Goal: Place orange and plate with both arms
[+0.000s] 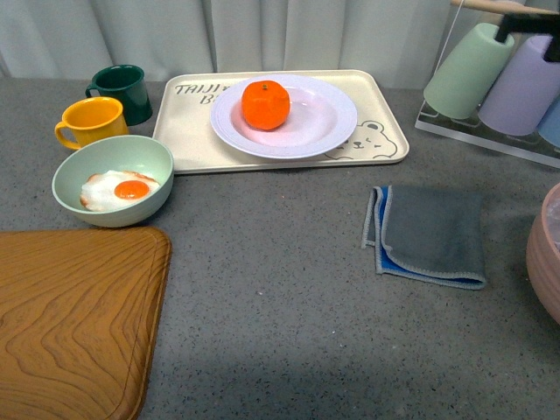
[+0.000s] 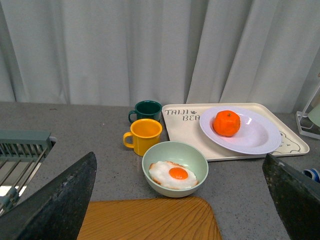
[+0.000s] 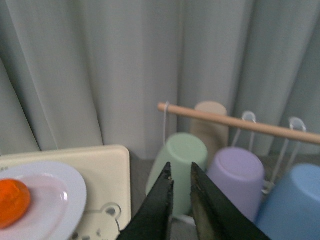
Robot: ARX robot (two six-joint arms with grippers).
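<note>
The orange (image 1: 265, 104) lies in the white ridged plate (image 1: 332, 131), which sits on the beige bear tray (image 1: 385, 105) at the back of the grey table. Both show in the left wrist view, the orange (image 2: 226, 123) in the plate (image 2: 260, 140), and at the edge of the right wrist view, orange (image 3: 12, 202) and plate (image 3: 70, 195). Only my right gripper shows in the front view. My left gripper (image 2: 180, 200) is open and empty, well short of the tray. My right gripper (image 3: 180, 182) is shut and empty, raised and facing the cup rack.
A pale green bowl (image 1: 114, 179) with a fried egg, a yellow mug (image 1: 90, 121) and a dark green mug (image 1: 122, 87) stand left of the tray. A wooden board (image 1: 70, 324) lies front left, a grey cloth (image 1: 433, 232) right. A cup rack (image 1: 499, 79) stands back right, a pink bowl (image 1: 547, 254) at the right edge.
</note>
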